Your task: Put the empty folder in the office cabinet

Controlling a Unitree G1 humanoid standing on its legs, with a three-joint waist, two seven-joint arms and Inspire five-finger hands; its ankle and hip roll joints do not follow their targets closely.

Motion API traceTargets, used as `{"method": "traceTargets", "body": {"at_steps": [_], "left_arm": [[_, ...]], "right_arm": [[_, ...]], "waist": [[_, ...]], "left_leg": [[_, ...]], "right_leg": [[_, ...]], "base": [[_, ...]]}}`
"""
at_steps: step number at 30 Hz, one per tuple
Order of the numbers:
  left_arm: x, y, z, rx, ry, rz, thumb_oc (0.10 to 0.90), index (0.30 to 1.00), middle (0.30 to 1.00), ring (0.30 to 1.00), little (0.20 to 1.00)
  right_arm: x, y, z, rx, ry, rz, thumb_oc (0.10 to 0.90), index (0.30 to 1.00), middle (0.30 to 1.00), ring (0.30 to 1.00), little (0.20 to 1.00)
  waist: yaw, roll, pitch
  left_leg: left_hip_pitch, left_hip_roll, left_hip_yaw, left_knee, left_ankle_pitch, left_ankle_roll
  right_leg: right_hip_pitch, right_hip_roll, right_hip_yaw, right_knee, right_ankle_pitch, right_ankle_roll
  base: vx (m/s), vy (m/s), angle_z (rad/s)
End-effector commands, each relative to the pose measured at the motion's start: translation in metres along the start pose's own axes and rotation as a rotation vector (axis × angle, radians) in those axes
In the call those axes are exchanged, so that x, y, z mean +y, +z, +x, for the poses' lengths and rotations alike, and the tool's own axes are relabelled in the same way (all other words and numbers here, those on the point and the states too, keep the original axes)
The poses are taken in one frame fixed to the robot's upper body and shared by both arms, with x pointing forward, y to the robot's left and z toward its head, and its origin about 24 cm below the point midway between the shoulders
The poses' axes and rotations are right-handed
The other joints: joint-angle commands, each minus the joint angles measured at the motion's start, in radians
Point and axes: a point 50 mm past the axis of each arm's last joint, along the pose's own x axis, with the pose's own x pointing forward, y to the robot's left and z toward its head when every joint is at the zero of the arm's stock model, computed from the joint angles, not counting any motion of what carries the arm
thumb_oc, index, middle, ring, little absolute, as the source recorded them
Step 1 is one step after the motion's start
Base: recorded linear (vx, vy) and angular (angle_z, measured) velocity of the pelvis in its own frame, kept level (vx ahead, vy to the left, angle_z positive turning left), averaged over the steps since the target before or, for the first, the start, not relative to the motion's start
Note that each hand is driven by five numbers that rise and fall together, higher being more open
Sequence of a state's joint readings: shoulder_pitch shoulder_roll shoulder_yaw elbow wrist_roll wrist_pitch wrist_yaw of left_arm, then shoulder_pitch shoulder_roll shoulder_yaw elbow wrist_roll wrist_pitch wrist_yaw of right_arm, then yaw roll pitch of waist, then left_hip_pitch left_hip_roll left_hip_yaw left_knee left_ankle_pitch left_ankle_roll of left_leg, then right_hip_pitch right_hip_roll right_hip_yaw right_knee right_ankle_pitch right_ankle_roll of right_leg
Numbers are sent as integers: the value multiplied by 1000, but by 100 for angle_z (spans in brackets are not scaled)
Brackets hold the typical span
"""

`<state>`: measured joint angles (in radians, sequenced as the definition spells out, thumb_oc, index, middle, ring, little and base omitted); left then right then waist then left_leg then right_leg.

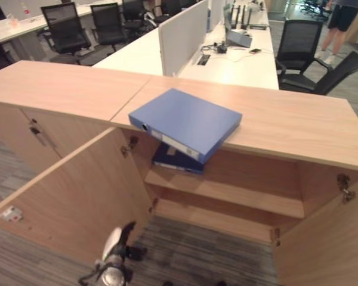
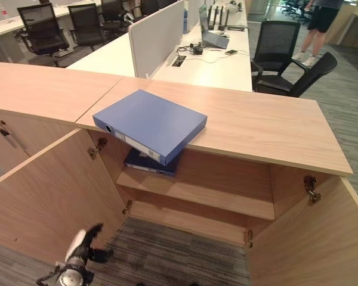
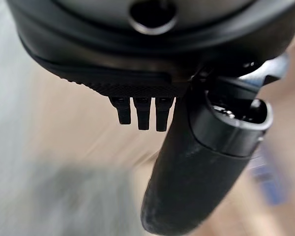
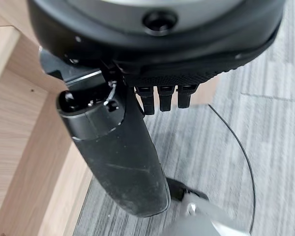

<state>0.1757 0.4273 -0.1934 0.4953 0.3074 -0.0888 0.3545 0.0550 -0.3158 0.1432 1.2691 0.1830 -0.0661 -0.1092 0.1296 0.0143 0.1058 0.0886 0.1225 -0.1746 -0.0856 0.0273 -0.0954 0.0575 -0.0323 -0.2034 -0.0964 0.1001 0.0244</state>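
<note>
One blue folder (image 1: 188,122) flat on cabinet top (image 1: 286,122), spine overhanging the front edge, both hands' fingers open.

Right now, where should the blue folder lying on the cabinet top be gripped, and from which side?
Probably by the spine corner of the blue folder, the part that juts past the front edge of the cabinet top. Coming from the front with a robot hand, fingers could get beneath it there; elsewhere it lies flat on the wood.

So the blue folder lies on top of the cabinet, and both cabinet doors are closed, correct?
Not quite. The folder does lie on top of the cabinet, overhanging its front edge, but both doors stand open, as the left eye view shows.
</note>
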Motion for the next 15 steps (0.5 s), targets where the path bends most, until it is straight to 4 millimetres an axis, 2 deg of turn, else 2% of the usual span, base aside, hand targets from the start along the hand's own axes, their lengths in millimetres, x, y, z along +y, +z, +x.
{"method": "traceTargets", "body": {"at_steps": [1, 2, 4, 7, 8, 10, 11, 13, 14, 15], "left_arm": [[55, 23, 20, -163, 305, 173, 800, 900, 900, 900, 900], [67, 32, 18, -214, 375, 206, 800, 900, 900, 900, 900], [75, 35, 17, -227, 408, 221, 800, 900, 900, 900, 900], [94, 55, 17, -323, 478, 268, 800, 900, 900, 900, 900], [106, 65, 16, -378, 523, 308, 800, 900, 900, 900, 900], [107, 65, 15, -378, 524, 310, 800, 900, 900, 900, 900], [122, 80, 14, -455, 571, 370, 800, 900, 900, 900, 900], [132, 88, 13, -498, 592, 419, 800, 900, 900, 900, 900], [144, 99, 12, -550, 617, 492, 800, 900, 900, 900, 900], [144, 99, 12, -550, 617, 492, 800, 900, 900, 900, 900]], "right_arm": [[-11, 23, 3, -77, -72, -10, 800, 900, 900, 900, 900], [-10, 20, 3, -65, -65, -11, 800, 900, 900, 900, 900], [-9, 21, 3, -66, -58, -6, 800, 900, 900, 900, 900], [-9, 27, 4, -79, -49, 32, 800, 900, 900, 900, 900], [-10, 29, 4, -87, -45, 52, 800, 900, 900, 900, 900], [-9, 30, 4, -87, -44, 53, 800, 900, 900, 900, 900], [-10, 32, 4, -99, -38, 51, 800, 900, 900, 900, 900], [-9, 34, 4, -106, -28, 42, 800, 900, 900, 900, 900], [-9, 34, 4, -108, -14, 25, 800, 900, 900, 900, 900], [-8, 34, 4, -108, -14, 25, 800, 900, 900, 900, 900]], "waist": [[31, -22, 40], [32, -23, 42], [31, -23, 45], [28, -18, 50], [28, -12, 51], [27, -13, 52], [22, -4, 49], [19, -1, 48], [12, 6, 46], [12, 6, 46]], "left_leg": [[13, 7, 4, -1, -47, -20], [12, 9, -1, 1, -46, -23], [10, 11, -2, 3, -45, -25], [9, 14, -5, 9, -46, -29], [9, 14, -6, 12, -46, -30], [10, 15, -6, 12, -47, -30], [15, 16, -5, 12, -48, -33], [17, 17, -4, 12, -49, -34], [20, 19, 0, 11, -51, -36], [20, 19, 0, 11, -51, -36]], "right_leg": [[89, -69, 13, 9, -157, 99], [93, -64, 11, 9, -160, 96], [95, -62, 10, 9, -161, 94], [98, -56, 9, 9, -165, 89], [101, -53, 10, 9, -167, 86], [102, -53, 10, 9, -167, 86], [107, -51, 10, 9, -169, 84], [109, -49, 12, 9, -170, 83], [108, -49, 15, 9, -168, 84], [108, -49, 16, 9, -168, 84]], "base": [[-15, -77, 0], [-15, -54, 6], [-22, -45, 7], [-20, -44, 8], [-4, -37, 3], [3, -8, 2], [8, -19, 5], [6, -13, 2], [0, 0, 0], [0, 0, 0]]}}
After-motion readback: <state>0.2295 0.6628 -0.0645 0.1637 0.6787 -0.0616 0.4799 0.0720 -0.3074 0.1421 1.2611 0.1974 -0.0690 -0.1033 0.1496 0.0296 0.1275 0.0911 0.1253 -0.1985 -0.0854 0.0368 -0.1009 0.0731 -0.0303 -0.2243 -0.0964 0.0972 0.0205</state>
